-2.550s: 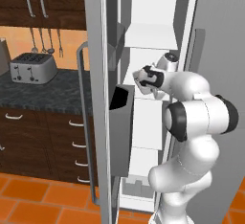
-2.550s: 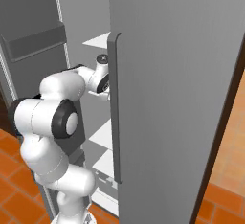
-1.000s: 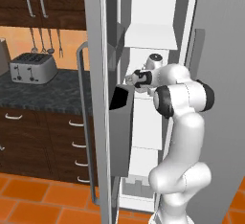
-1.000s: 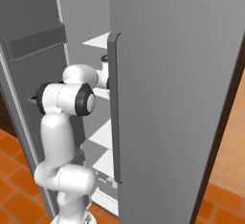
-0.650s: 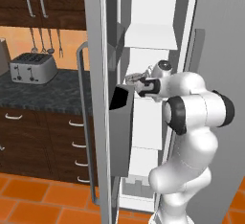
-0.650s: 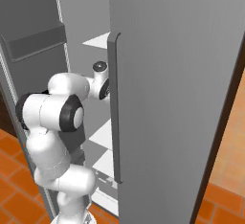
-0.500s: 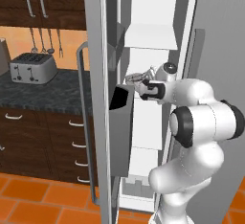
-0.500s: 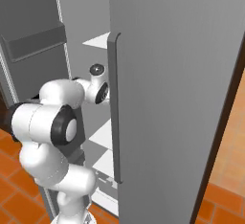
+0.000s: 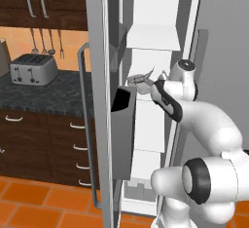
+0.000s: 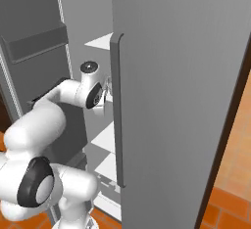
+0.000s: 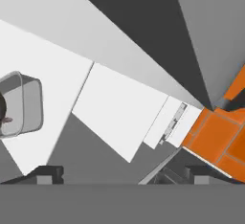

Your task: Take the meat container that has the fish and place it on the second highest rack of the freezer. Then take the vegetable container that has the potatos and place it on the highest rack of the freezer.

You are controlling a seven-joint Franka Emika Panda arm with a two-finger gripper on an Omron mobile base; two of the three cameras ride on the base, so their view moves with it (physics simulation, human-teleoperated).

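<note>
Gripper wide open, holding nothing, inside the freezer; clear container sits on white shelf edge.

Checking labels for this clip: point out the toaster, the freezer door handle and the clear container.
toaster (image 9: 32,69), left base view, on its silver side.
freezer door handle (image 9: 83,124), left base view, mid-length on the bar.
clear container (image 11: 24,103), hand view, on its side wall.

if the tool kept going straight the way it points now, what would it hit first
Most likely a thin flat white shelf panel inside the tall grey-silver freezer, lower in the stack. The open tool looks down along the shelves toward the orange tile floor; depth is unclear, so this is a guess.
</note>
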